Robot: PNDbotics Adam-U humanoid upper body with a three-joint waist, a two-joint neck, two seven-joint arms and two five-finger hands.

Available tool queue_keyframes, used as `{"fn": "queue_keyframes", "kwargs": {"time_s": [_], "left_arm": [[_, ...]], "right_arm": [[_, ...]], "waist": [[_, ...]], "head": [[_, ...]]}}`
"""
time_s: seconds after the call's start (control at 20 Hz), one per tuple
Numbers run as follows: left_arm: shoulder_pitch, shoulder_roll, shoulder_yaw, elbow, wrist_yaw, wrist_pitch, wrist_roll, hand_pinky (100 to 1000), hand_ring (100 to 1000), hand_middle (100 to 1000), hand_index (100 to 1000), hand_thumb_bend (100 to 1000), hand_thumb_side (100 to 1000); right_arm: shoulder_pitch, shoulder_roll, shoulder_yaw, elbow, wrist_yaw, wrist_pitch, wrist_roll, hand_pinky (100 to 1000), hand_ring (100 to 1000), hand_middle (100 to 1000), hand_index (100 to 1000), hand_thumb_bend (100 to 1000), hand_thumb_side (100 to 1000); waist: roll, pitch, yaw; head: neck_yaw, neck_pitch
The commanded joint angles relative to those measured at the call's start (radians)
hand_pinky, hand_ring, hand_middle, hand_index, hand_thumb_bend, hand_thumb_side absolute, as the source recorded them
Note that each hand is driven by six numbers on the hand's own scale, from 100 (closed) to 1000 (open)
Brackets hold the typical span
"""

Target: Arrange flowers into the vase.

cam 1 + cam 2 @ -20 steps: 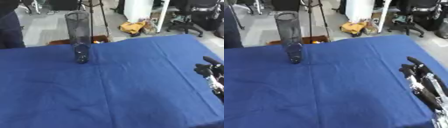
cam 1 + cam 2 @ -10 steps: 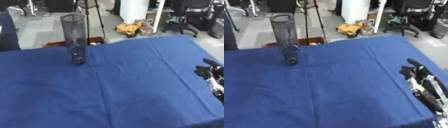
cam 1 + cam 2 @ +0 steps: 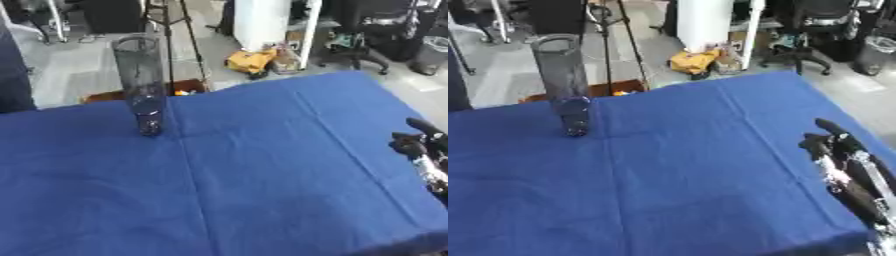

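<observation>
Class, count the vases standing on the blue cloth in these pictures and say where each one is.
1. A tall, clear vase stands upright at the far left of the blue cloth, near its far edge. No flowers show on the cloth. The right hand shows at the cloth's right edge.

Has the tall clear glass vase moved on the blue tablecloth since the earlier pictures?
No. The tall clear glass vase stands by the same cloth crease; only the camera shifted.

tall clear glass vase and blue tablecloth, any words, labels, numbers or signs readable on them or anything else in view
None can be read.
Tall clear glass vase: no label or print visible.
Blue tablecloth: plain, no text.
Right hand: no readable marking.
Yellow object on the floor: too blurred to show any text.
</observation>
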Motion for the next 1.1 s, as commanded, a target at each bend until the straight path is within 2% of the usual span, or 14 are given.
{"fn": "queue_keyframes", "kwargs": {"time_s": [0.05,0.35,0.75,0.9,1.1], "left_arm": [[-0.033,0.010,0.019,-0.012,0.059,-0.025,0.060,100,100,100,100,100,366],[-0.034,0.007,0.024,0.000,0.168,-0.092,0.168,100,100,100,100,100,362],[-0.032,0.011,-0.022,0.055,0.318,-0.176,0.318,100,100,100,100,100,363],[-0.035,0.023,-0.048,0.077,0.365,-0.188,0.344,100,100,100,100,100,366],[-0.044,0.033,-0.061,0.095,0.372,-0.194,0.348,100,100,100,100,100,369]], "right_arm": [[-0.008,-0.027,-0.001,-0.009,-0.010,0.000,0.003,863,900,643,958,100,564],[-0.009,-0.025,-0.001,-0.008,-0.007,0.000,0.004,863,901,643,958,100,565],[-0.010,-0.025,0.000,-0.008,-0.005,-0.004,0.005,863,900,643,958,100,565],[-0.010,-0.025,0.000,-0.007,-0.004,-0.005,0.005,863,900,643,958,100,565],[-0.008,-0.025,0.000,-0.005,-0.003,-0.005,0.005,863,900,643,958,100,565]], "waist": [[0.013,-0.026,-0.004],[0.016,-0.020,-0.011],[0.012,-0.011,-0.021],[0.012,-0.011,-0.028],[0.013,-0.013,-0.037]], "head": [[0.007,-0.008],[0.008,-0.007],[0.004,-0.005],[0.003,-0.004],[0.002,-0.003]]}}
